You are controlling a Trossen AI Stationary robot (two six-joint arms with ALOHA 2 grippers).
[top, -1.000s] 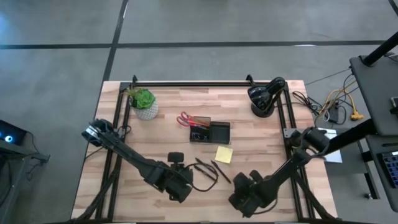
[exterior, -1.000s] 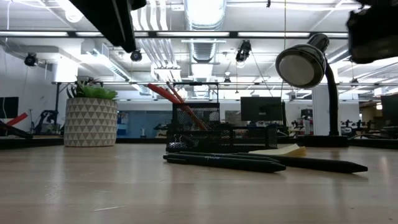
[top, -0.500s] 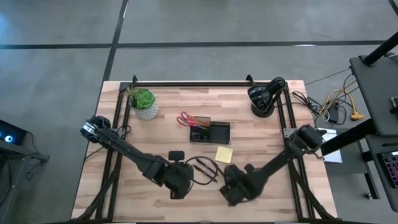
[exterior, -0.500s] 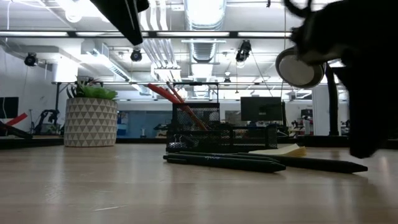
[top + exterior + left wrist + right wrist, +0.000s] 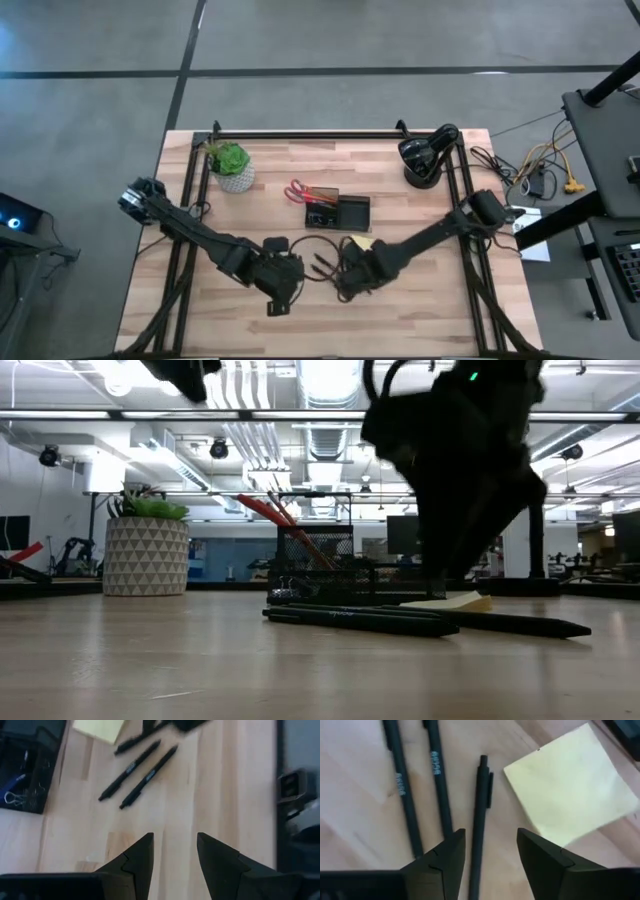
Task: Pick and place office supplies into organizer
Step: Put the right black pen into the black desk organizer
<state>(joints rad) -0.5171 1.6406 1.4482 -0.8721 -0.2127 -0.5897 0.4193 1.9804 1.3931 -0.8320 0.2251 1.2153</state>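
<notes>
Three thin black pens [image 5: 325,266] lie side by side on the wood, shown close in the right wrist view as pens [image 5: 437,780]. The yellow sticky-note pad [image 5: 570,800] lies flat beside them. My right gripper [image 5: 490,845] is open and hovers over the pens, its fingers standing on either side of one pen [image 5: 480,815]. My left gripper [image 5: 175,845] is open over bare wood, near the pens [image 5: 140,772]. The dark mesh organizer [image 5: 337,212] holds red-handled scissors [image 5: 262,510], an orange pencil and small clips [image 5: 15,795].
A potted plant [image 5: 232,165] stands at the far left and a black desk lamp [image 5: 425,155] at the far right. A black frame rail [image 5: 320,134] runs along the far edge. Bare wood lies near the table's front edge.
My right gripper has swept from the table's near right corner toward the left and a little farther in, coming over the pens and the sticky-note pad. In the low view it now fills the space in front of the lamp. The pens and pad have stayed put.
</notes>
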